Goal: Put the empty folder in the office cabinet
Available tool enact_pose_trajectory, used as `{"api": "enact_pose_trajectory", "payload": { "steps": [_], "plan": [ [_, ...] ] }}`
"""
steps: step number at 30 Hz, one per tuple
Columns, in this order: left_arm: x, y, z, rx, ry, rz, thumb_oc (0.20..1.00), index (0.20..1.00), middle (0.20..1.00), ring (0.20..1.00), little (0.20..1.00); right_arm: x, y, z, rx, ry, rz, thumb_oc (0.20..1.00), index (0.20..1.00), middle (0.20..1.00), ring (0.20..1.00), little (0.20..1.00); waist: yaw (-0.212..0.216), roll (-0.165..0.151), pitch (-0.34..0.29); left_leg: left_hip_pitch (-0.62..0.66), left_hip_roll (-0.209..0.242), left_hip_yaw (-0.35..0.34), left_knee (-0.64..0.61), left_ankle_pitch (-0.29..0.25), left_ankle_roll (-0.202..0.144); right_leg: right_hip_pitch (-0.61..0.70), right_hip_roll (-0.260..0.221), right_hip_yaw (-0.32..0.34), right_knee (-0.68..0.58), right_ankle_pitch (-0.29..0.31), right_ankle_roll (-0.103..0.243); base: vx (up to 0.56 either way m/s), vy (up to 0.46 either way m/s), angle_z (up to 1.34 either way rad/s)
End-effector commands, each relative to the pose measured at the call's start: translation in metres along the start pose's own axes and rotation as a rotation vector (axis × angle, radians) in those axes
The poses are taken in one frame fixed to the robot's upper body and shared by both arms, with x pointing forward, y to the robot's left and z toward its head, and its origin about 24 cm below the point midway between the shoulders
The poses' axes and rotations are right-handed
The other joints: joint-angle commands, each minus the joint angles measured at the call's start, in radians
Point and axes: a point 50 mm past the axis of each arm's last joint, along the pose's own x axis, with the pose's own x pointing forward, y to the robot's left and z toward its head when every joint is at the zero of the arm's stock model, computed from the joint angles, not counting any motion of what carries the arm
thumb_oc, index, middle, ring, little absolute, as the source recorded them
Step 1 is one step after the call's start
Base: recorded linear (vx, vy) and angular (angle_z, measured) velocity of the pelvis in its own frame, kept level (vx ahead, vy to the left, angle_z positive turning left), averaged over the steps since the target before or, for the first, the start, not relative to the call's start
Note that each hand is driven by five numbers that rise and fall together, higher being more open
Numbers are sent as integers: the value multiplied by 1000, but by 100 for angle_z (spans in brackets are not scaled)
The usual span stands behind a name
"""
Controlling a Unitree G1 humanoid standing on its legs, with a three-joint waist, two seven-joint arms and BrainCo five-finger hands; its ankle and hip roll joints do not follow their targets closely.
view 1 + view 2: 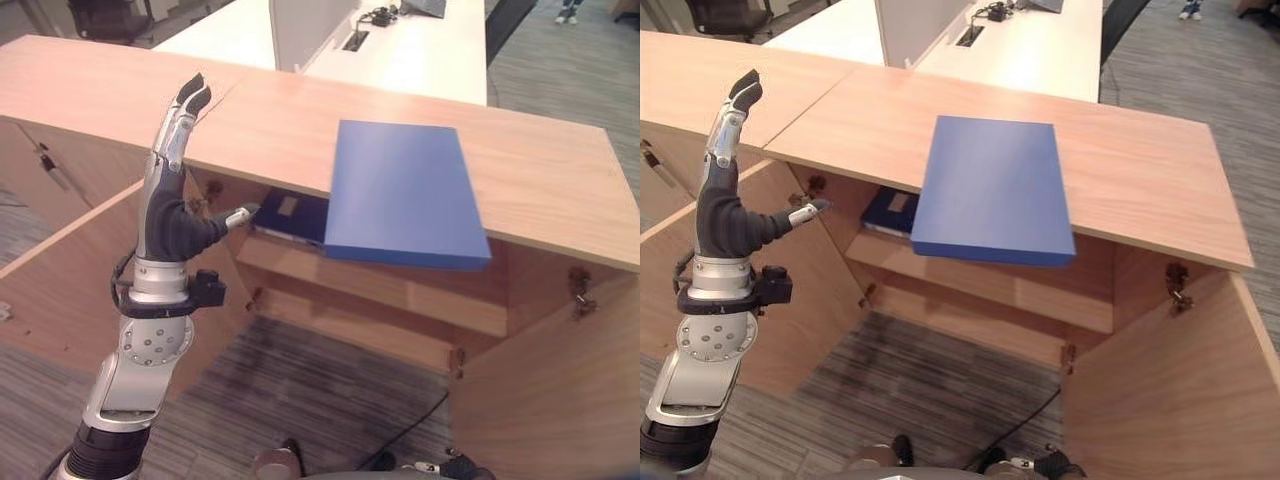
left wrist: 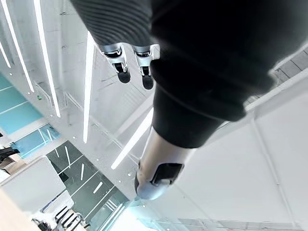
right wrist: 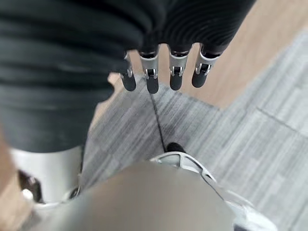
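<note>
left hand (image 1: 172,215): nearest to you, raised at about 9 o'clock, fingers straight and pointing up, thumb stuck out toward the cabinet opening. Holds nothing.
right hand (image 3: 163,72): seen in its wrist view, hanging over the floor (image 3: 269,144), fingers straight in a row, close together, nothing in them.
doors: left door (image 1: 70,260) and right door (image 1: 560,390) both swung open toward you, so the way in is free.
shelf (image 1: 400,285): inside at 12 o'clock, under the top; a dark book (image 1: 290,215) lies on its left part, right part looks bare.
folder (image 1: 405,190): blue, lies flat on the cabinet top (image 1: 560,170), centre of view, its near edge sticking out past the front lip over the opening. Neither hand touches it.
handling: judge it light since empty, stiff flat board, smooth cover so likely slippery; not fragile, but may flap open if you lift one cover only.
where to hold: take the overhanging near edge, thumb under and fingers on top, pinching both covers together; the near left corner is closest to your left hand.
risk: a push could slide it off the lip.
desk (image 1: 420,50): white, far behind at 12 o'clock, not in play.
</note>
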Motion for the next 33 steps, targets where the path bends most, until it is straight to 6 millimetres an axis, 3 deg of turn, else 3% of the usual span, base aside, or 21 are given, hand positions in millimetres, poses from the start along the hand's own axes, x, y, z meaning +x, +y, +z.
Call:
{"api": "enact_pose_trajectory", "payload": {
  "steps": [1,3,6,8,9,11,13,15,17,19,20,21,22,24,26,28,29,31,32,33],
  "plan": [
    [8,9,16,-7,-94,29,1000,1000,1000,1000,1000,1,-1,11,6,-33,1,1000,1000,1000,1000,1000,34,-19,-37,91,-9,-2,-20,-110,-25,19,43,11,-38,6,44,-2,62,12],
    [8,10,17,-7,-101,27,1000,1000,1000,1000,1000,2,-4,11,1,-32,-7,1000,1000,1000,1000,1000,35,-11,-41,101,-21,-13,-55,-103,-20,20,38,7,-38,13,47,-26,124,8],
    [14,11,26,-58,-150,43,1000,1000,1000,1000,1000,2,-15,16,44,-46,-34,1000,1000,1000,1000,1000,15,47,-6,127,-36,-73,-76,-107,16,-90,-99,48,262,-4,76,-44,177,15],
    [19,9,28,-87,-171,39,1000,1000,1000,1000,1000,2,-16,18,55,-50,-35,1000,1000,1000,1000,1000,8,58,10,124,-26,-95,-67,-116,22,-131,-198,102,336,42,89,-97,-74,47],
    [22,7,29,-97,-179,31,1000,1000,1000,1000,1000,2,-15,17,52,-47,-33,1000,1000,1000,1000,1000,10,51,12,105,-24,-92,-62,-94,16,-132,-238,105,299,70,76,-110,-191,51],
    [23,5,28,-101,-181,21,1000,1000,1000,1000,1000,2,-15,15,52,-39,-33,1000,1000,1000,1000,1000,5,36,4,94,-11,-118,-57,-86,-7,-105,-251,181,211,93,93,2,-286,35],
    [23,3,28,-93,-192,0,1000,1000,1000,1000,1000,2,-12,12,70,-27,-25,1000,1000,1000,1000,1000,-3,7,-9,96,12,-142,-59,-79,-31,-93,-225,282,141,115,124,124,-363,46],
    [21,3,25,-75,-172,-11,1000,1000,1000,1000,1000,2,-8,10,87,-18,-11,1000,1000,1000,1000,1000,2,-21,-29,96,42,-130,-62,-68,-52,-73,-198,271,62,105,149,107,-386,42],
    [19,4,24,-69,-168,-20,1000,1000,1000,1000,1000,2,-5,11,87,-18,-5,1000,1000,1000,1000,1000,-2,-27,-36,97,69,-123,-63,-60,-67,-57,-173,260,22,106,153,46,-271,7],
    [16,2,21,-95,-141,-35,1000,1000,1000,1000,1000,1,0,7,53,-15,12,1000,1000,1000,1000,1000,-17,-32,-50,108,153,-110,-93,-14,-101,-45,-86,270,-33,65,129,39,-411,-21],
    [15,2,20,-95,-139,-35,1000,1000,1000,1000,1000,1,0,7,52,-14,13,1000,1000,1000,1000,1000,-18,-29,-52,110,159,-110,-99,-10,-105,-46,-81,270,-33,64,126,18,-489,-35],
    [13,-1,19,-113,-120,-50,1000,1000,1000,1000,1000,0,-1,4,51,-14,9,1000,1000,1000,1000,1000,-30,-25,-56,110,198,-111,-124,25,-119,-45,-27,276,-38,34,103,0,-238,-29],
    [13,-1,19,-113,-120,-51,1000,1000,1000,1000,1000,0,-1,4,51,-14,9,1000,1000,1000,1000,1000,-31,-22,-57,110,203,-111,-129,28,-122,-46,-22,275,-38,33,100,-5,-371,-30],
    [12,-4,18,-120,-111,-73,1000,1000,1000,1000,1000,0,-2,-2,38,-6,1,1000,1000,1000,1000,1000,-46,-15,-60,94,260,-104,-143,82,-141,-49,45,277,-38,-8,69,-14,-387,-13],
    [13,-8,21,-136,-121,-101,1000,1000,1000,1000,1000,-1,-3,-7,17,10,-5,1000,1000,1000,1000,1000,-51,-11,-50,73,288,-100,-124,133,-145,-42,78,269,-38,-24,49,-48,-325,-5],
    [15,-15,27,-180,-146,-138,1000,1000,1000,1000,1000,0,-8,-5,7,2,-27,1000,1000,1000,1000,1000,-67,-21,-29,32,307,-44,-56,172,-132,-34,88,249,-38,-32,27,-89,-224,5],
    [16,-15,27,-181,-148,-138,1000,1000,1000,1000,1000,0,-8,-4,9,1,-28,1000,1000,1000,1000,1000,-66,-21,-27,26,308,-46,-47,170,-132,-34,88,248,-38,-32,26,-97,-223,21],
    [18,-25,36,-230,-186,-194,1000,1000,1000,1000,1000,2,-17,4,44,-15,-56,1000,1000,1000,1000,1000,-52,-30,4,-18,211,-77,52,55,-83,-27,85,254,-38,-36,16,-77,-176,25],
    [19,-25,36,-231,-189,-194,1000,1000,1000,1000,1000,2,-18,5,46,-17,-57,1000,1000,1000,1000,1000,-54,-34,4,-29,205,-80,61,55,-78,-31,79,251,-38,-33,18,-18,-67,15],
    [17,-31,40,-276,-196,-248,1000,1000,1000,1000,1000,2,-23,9,38,-25,-65,1000,1000,1000,1000,1000,-53,-23,7,-31,165,-91,59,13,-68,-27,84,257,-38,-30,20,6,-18,9]
  ]
}}
